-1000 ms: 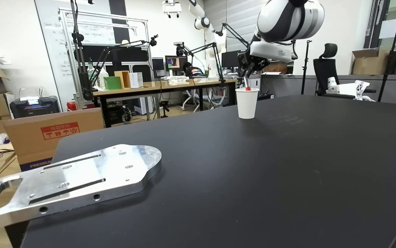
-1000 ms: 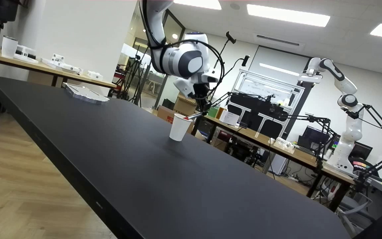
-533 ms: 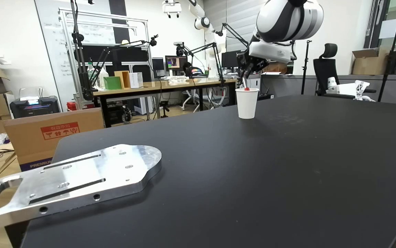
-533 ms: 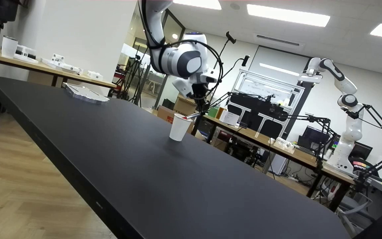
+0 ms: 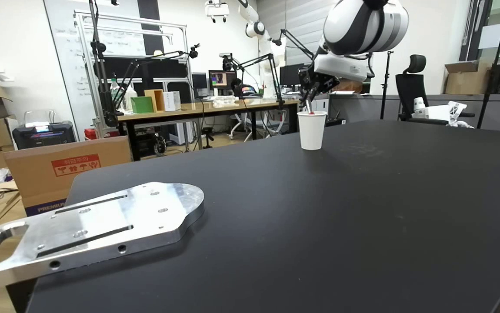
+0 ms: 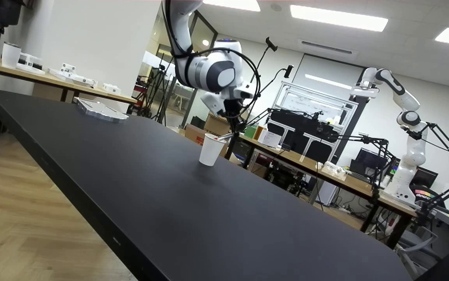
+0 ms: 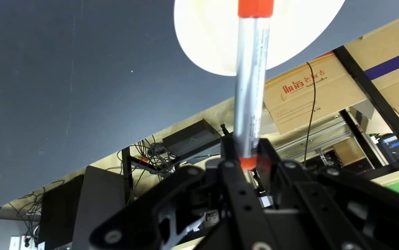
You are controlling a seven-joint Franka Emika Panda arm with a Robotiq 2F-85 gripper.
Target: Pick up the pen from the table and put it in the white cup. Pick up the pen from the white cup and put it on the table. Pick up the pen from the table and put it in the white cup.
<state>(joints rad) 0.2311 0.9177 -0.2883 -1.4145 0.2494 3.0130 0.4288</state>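
Observation:
The pen point(image 7: 251, 80) has a silver barrel, a red cap and a red rear end. My gripper point(image 7: 245, 149) is shut on its rear end in the wrist view. The white cup point(image 5: 312, 134) stands upright on the black table point(image 5: 319, 208); it also shows in an exterior view point(image 6: 210, 151). The pen slants down from the gripper into the cup's mouth in both exterior views point(image 5: 309, 106) point(image 6: 226, 136). Its red cap is mostly hidden by the rim. In the wrist view the pen crosses over the white cup point(image 7: 203, 38), and its front tip is out of frame.
A flat metal plate with slots point(image 5: 128, 213) lies at one end of the table; it also shows in an exterior view point(image 6: 101, 111). The cup stands near a table edge. Cardboard boxes point(image 7: 314, 90) and a wooden workbench point(image 5: 215, 108) are beyond that edge.
The gripper and arm have shifted slightly left in both exterior views. The pen's red cap has sunk lower at the cup's rim and shows less. The cup has not moved.

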